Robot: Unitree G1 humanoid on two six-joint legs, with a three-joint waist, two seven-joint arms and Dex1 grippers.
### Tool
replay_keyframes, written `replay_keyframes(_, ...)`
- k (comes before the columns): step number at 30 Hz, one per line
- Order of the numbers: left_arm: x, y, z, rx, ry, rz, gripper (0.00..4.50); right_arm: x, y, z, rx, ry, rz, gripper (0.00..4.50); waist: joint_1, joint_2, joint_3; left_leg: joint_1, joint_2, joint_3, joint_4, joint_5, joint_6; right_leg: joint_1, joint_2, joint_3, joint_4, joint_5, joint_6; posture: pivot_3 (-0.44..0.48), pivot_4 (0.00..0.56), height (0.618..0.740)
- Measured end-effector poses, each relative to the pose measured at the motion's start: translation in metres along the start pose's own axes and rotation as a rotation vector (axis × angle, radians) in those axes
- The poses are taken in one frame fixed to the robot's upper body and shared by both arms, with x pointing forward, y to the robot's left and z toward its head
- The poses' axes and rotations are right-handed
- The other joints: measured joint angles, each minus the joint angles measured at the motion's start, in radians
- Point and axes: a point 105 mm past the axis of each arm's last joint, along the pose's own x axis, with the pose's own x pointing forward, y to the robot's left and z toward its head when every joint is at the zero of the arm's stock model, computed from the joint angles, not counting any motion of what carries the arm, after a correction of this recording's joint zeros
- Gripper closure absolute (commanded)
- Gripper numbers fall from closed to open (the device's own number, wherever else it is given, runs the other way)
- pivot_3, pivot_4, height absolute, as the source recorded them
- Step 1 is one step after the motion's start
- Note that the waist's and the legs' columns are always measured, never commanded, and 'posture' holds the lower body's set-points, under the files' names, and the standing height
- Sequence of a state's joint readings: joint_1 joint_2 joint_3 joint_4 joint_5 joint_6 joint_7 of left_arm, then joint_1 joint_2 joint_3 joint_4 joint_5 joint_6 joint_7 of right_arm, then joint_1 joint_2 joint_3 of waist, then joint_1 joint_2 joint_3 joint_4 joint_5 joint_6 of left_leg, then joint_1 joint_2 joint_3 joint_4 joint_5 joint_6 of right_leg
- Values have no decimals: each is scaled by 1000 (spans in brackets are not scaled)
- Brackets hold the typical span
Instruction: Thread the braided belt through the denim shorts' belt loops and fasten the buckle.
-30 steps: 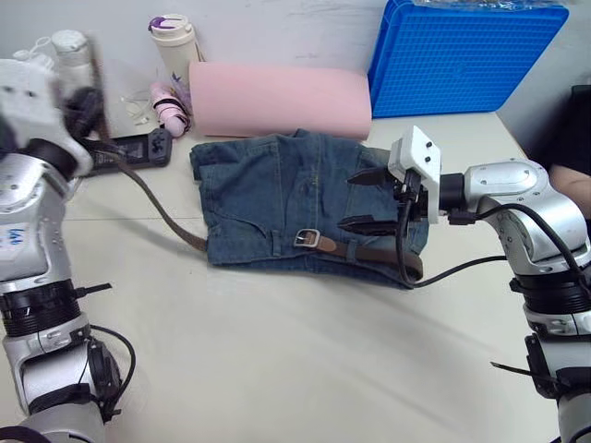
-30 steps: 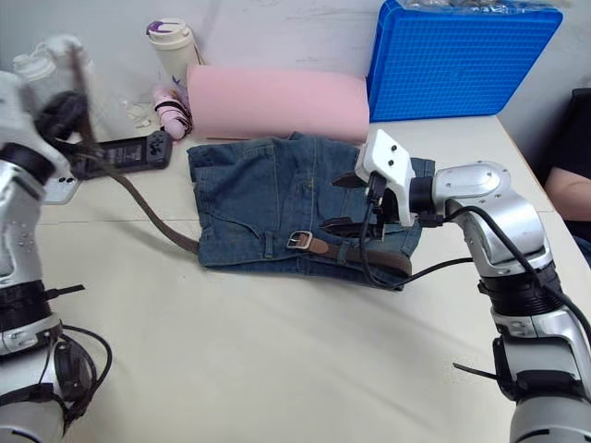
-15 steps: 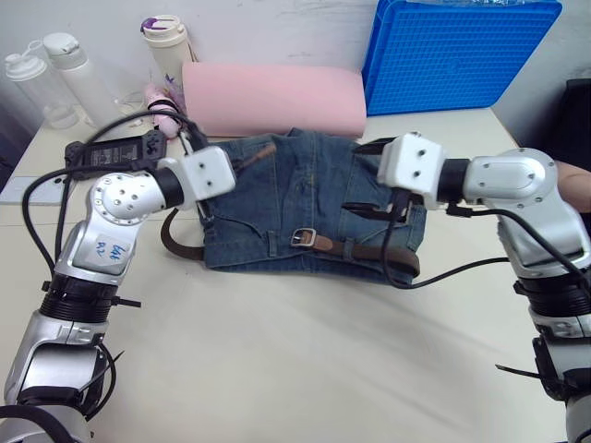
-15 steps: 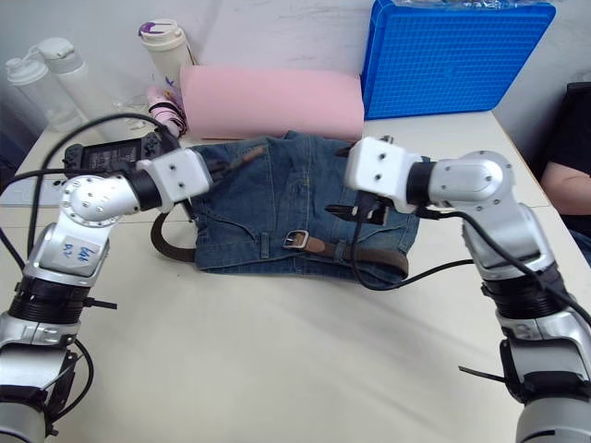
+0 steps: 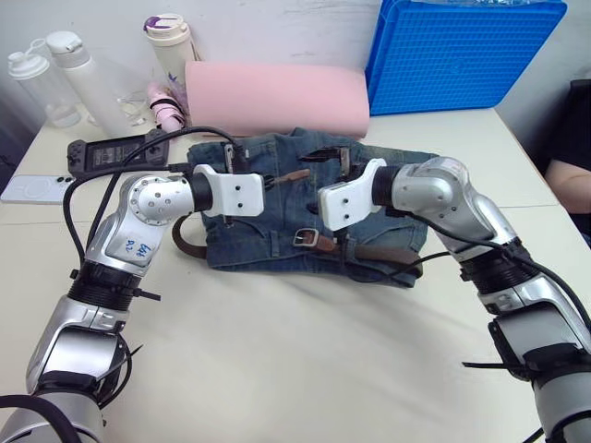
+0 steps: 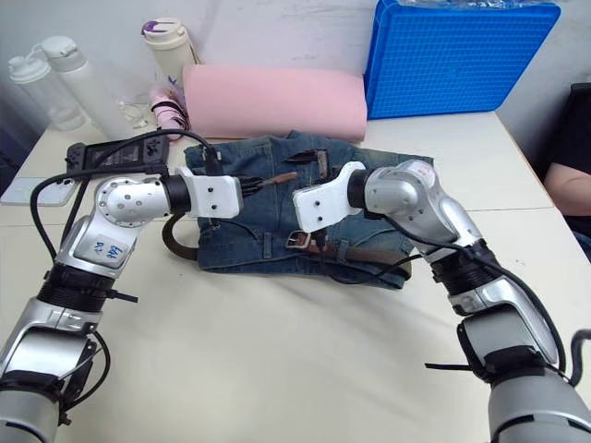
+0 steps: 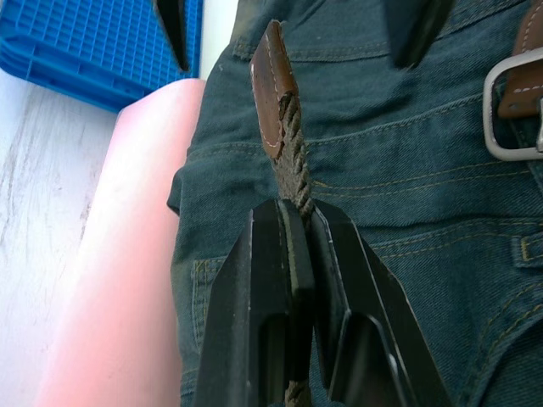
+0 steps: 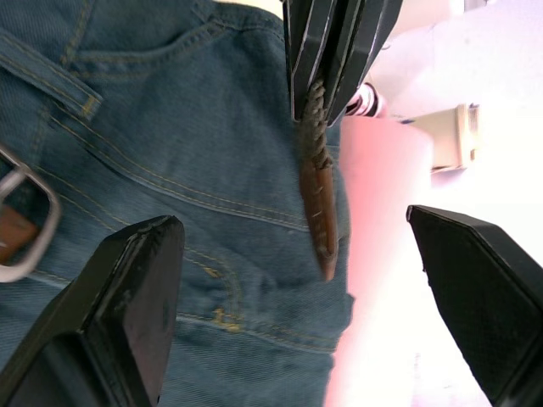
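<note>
Above the shorts, the left gripper pinches the belt near its tip, facing the wide-open right gripper.

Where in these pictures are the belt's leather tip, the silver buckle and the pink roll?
belt's leather tip (image 7: 271, 85), left wrist view, on the flat brown leather end.
silver buckle (image 5: 306, 238), left eye view, on the metal frame.
pink roll (image 5: 277, 97), left eye view, on its front face.

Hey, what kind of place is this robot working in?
Probably a lab or office workbench: a plain white table against a wall, with a blue plastic crate, water bottles and a phone pushed to its far edge.
</note>
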State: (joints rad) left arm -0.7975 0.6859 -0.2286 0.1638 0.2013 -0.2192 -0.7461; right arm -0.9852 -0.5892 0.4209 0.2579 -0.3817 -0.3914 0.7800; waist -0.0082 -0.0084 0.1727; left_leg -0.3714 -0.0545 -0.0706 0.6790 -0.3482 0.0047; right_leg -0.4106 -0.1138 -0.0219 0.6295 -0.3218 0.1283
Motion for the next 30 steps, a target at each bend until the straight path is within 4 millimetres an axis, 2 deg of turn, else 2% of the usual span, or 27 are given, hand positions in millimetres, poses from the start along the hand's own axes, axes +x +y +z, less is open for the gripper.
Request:
replay_keyframes(2,0,0,0,1,0,-1,4500,2,0,-2,-16,0,-13,1700,1,0,0,0,0,0,0,0,0,0,0,0,0,0,0,0,150,740)
replay_keyframes(7,1,-1,0,-1,0,-3,4500,4,3,-3,-27,-19,-29,4237,2,0,0,0,0,0,1,0,0,0,0,0,0,0,0,0,150,740)
replay_keyframes(8,1,-1,0,-2,1,-6,4500,4,3,-4,-26,-21,-34,4380,1,0,0,0,0,0,1,0,0,0,0,0,0,0,0,0,150,740)
replay_keyframes(9,1,-2,0,-9,2,-9,4500,4,3,-4,-27,-25,-37,4380,1,0,0,0,0,0,1,0,0,0,0,0,1,0,0,0,150,740)
replay_keyframes(11,-1,-3,-1,-57,0,-2,3662,6,4,-3,-32,-32,-46,4500,-3,0,0,0,0,0,1,0,0,0,0,0,1,0,0,0,150,740)
replay_keyframes(14,-4,-2,6,-247,-57,18,2527,7,2,-1,-69,-48,-89,4500,-7,0,0,0,0,-1,1,0,0,0,0,0,3,0,0,0,150,740)
replay_keyframes(16,-15,6,4,-424,-79,61,1474,7,2,-3,-87,-46,-123,4500,-12,0,0,0,0,-2,1,0,0,0,0,0,3,0,0,0,150,740)
replay_keyframes(19,-41,21,-4,-787,-103,119,216,5,10,-9,-110,-35,-148,4500,-22,0,0,1,0,-2,2,0,0,0,0,0,7,0,0,0,150,740)
replay_keyframes(21,-69,22,-4,-1200,-178,89,95,3,14,-12,-141,-29,-171,4500,-28,0,0,1,0,-2,1,0,0,-2,0,1,9,0,0,0,150,740)
replay_keyframes(23,-90,23,3,-1458,-256,45,95,4,13,-12,-150,-35,-199,4500,-36,0,0,2,1,-3,2,0,0,-2,1,1,10,0,0,0,150,740)
replay_keyframes(26,-109,12,12,-1624,-295,-37,95,9,11,-4,-154,-63,-244,4500,-48,1,0,5,1,-4,1,0,-1,0,1,1,12,0,0,0,150,740)
replay_keyframes(28,-110,-11,12,-1728,-272,-119,95,10,11,-2,-172,-71,-259,4500,-48,1,0,8,1,-5,0,0,-1,1,0,3,14,0,0,0,150,740)
replay_keyframes(30,-106,-27,14,-1808,-266,-176,95,10,11,-1,-182,-73,-268,4500,-44,0,-1,7,1,-9,2,0,-1,2,0,4,14,0,0,0,150,740)
